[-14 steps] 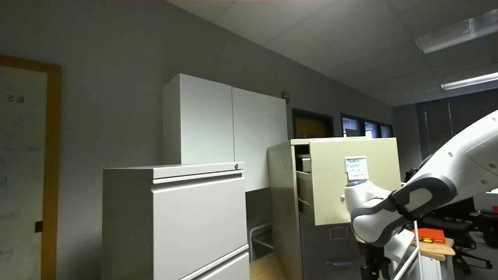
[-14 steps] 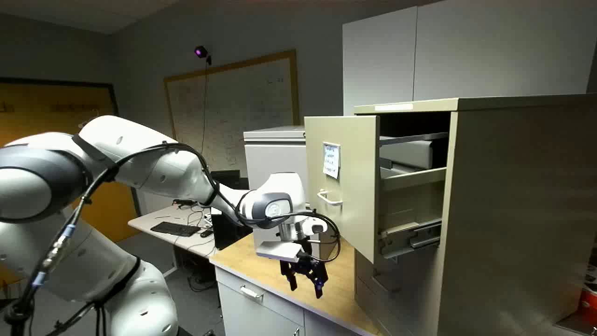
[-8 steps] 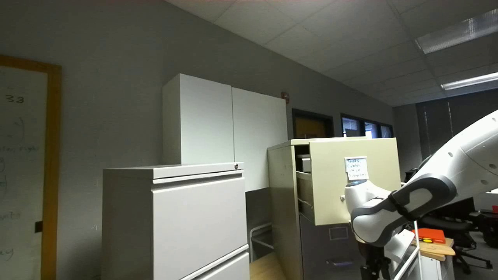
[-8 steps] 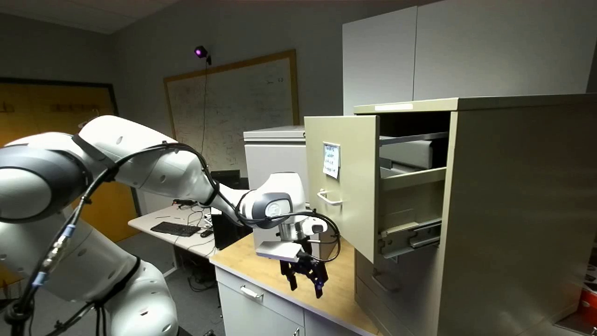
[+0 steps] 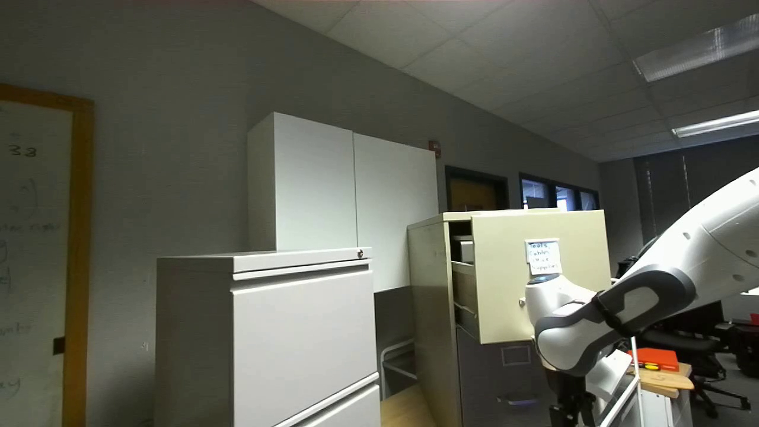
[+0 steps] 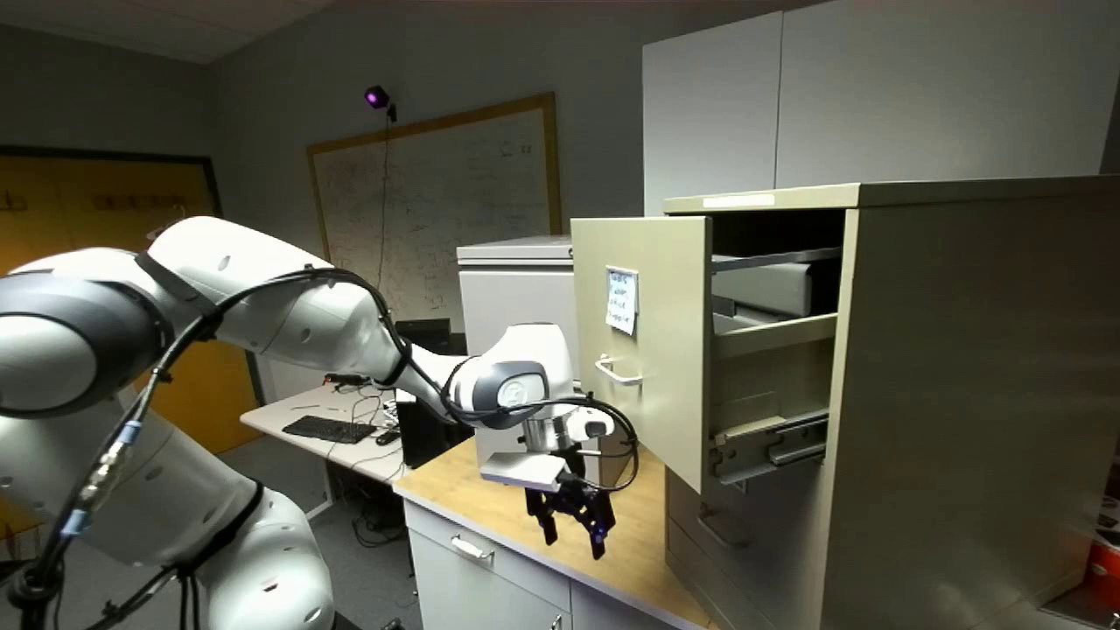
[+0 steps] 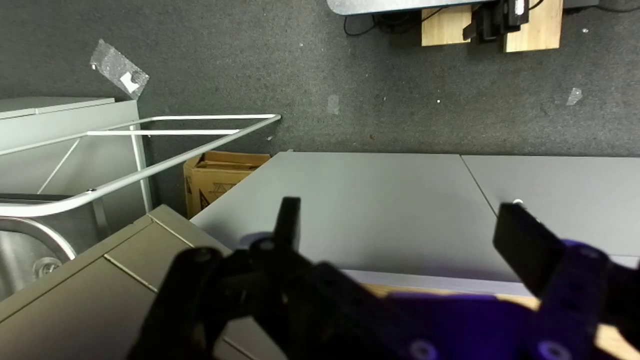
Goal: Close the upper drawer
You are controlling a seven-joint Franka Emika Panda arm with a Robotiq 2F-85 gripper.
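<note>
The upper drawer is pulled out of the tall beige filing cabinet. Its flat front with a pale handwritten label shows in both exterior views (image 5: 504, 284) (image 6: 669, 350). A white handle (image 6: 619, 374) sits below the label. In an exterior view the drawer's side rails and a box inside show through the gap. My gripper (image 6: 574, 544) is open and empty, pointing down, lower than the drawer front and apart from it. My arm's wrist covers part of the drawer front in an exterior view. In the wrist view the open fingers (image 7: 397, 215) have nothing between them; the upper drawer cannot be made out there.
A light-grey cabinet (image 5: 305, 350) stands beside the filing cabinet (image 6: 962, 376). A wooden countertop (image 6: 490, 503) lies below my gripper. White cupboards (image 6: 875, 96) hang on the wall. The wrist view shows grey base doors (image 7: 380, 200), a white metal frame (image 7: 165, 165) and a cardboard box (image 7: 220, 182).
</note>
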